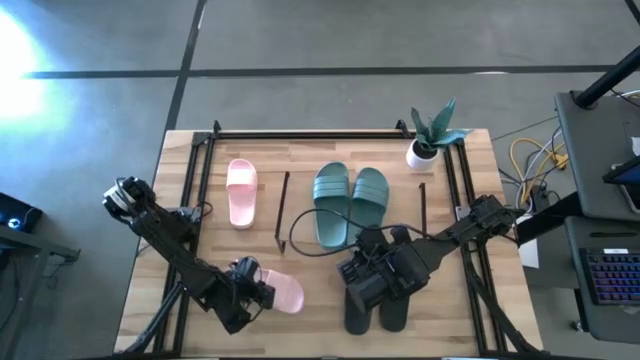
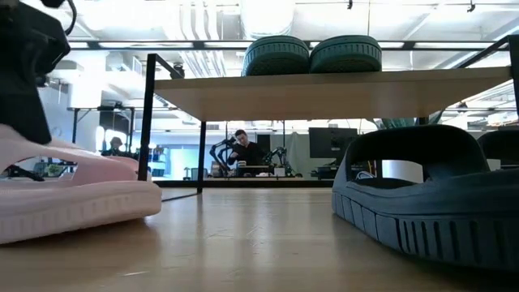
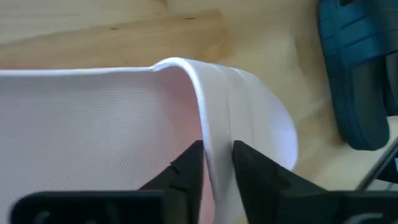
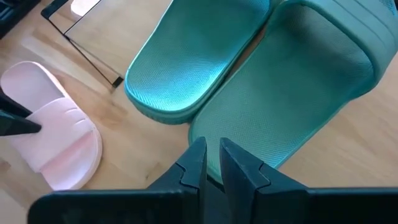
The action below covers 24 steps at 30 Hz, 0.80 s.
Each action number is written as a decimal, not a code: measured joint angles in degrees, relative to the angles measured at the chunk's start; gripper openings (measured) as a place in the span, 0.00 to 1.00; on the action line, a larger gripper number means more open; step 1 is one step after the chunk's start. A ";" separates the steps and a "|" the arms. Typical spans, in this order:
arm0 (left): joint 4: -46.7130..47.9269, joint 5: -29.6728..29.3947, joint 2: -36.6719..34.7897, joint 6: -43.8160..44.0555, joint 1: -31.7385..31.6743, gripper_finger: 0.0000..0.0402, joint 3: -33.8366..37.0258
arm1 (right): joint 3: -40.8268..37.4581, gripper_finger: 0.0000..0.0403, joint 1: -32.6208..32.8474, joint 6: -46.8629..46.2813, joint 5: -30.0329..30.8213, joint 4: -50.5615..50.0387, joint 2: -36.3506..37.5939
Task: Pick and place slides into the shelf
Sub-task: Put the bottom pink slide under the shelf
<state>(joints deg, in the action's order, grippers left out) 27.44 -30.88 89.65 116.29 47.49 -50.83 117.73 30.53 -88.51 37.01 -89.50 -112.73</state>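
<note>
Wooden table [image 1: 320, 310], shelf [image 1: 300, 190] holding 2 teal slides [image 1: 350, 203], potted plant [image 1: 430, 135]

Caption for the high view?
Left claw at pink slide's strap; right claw over black slides; teal pair on shelf.

Two slides [image 1: 349, 203] sat side by side on shelf [image 1: 300, 225]; one slide [image 1: 241, 192] lay left of shelf on table [image 1: 320, 150] — potted plant [image 1: 430, 135] behind-right.
</note>
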 joint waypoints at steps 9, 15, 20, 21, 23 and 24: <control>0.03 9.24 -2.35 -6.03 0.21 0.49 -0.27 | 0.00 0.10 0.21 0.09 -0.13 -0.02 -0.01; 0.62 3.77 -7.69 -7.76 1.03 0.57 -0.30 | 0.00 0.10 0.21 0.47 -0.04 -0.02 -0.02; 5.67 -0.21 -12.31 -13.82 0.96 0.58 -0.13 | 0.00 0.10 0.23 0.48 0.02 0.00 -0.02; 8.24 -0.31 -13.07 -15.38 0.82 0.58 -0.14 | 0.00 0.10 0.29 0.48 0.02 0.00 -0.02; 14.75 -0.11 -14.24 -18.75 0.31 0.56 -0.08 | 0.00 0.10 0.35 0.46 0.02 0.01 -0.02; 17.46 0.33 -14.67 -19.86 0.02 0.54 0.10 | 0.00 0.10 0.45 0.46 0.03 0.00 -0.02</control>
<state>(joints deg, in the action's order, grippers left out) 44.90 -30.55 74.99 96.43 47.50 -50.73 117.73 30.99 -88.05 37.05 -89.49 -112.75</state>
